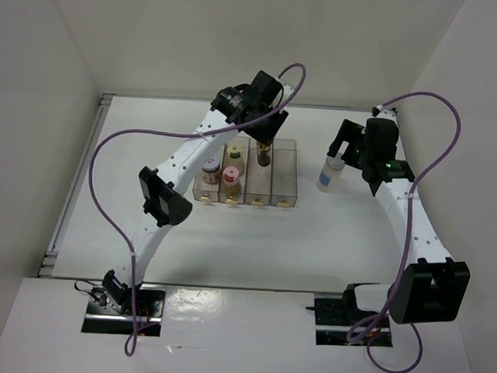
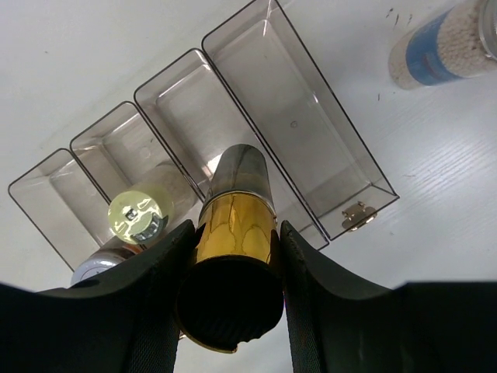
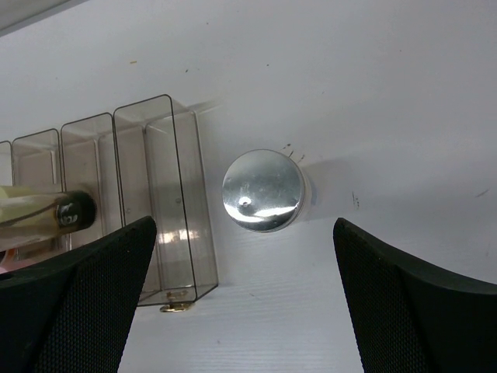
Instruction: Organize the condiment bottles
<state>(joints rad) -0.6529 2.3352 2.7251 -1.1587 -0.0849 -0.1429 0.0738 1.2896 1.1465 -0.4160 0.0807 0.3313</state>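
Observation:
My left gripper [image 2: 237, 230] is shut on the slim dark gold-banded bottle [image 2: 235, 203], holding it by its top over the third slot from the left of the clear rack [image 1: 283, 176]; I cannot tell whether its base touches the floor. In the top view the grey-lidded jar [image 1: 210, 167] stands in the first slot, and the yellow-green-lidded jar [image 1: 234, 154] and pink-lidded jar [image 1: 231, 177] share the second. To the right of the rack stands the clear blue-label bottle [image 1: 328, 173]. My right gripper [image 3: 245, 224] hovers open over its grey cap [image 3: 262, 190], with the fingers apart from it.
White walls close in the table on the left, back and right. The rack's rightmost slot [image 3: 167, 202] holds nothing. A brass clasp [image 2: 357, 213] sticks out at the rack's near end. The purple cables loop above both arms.

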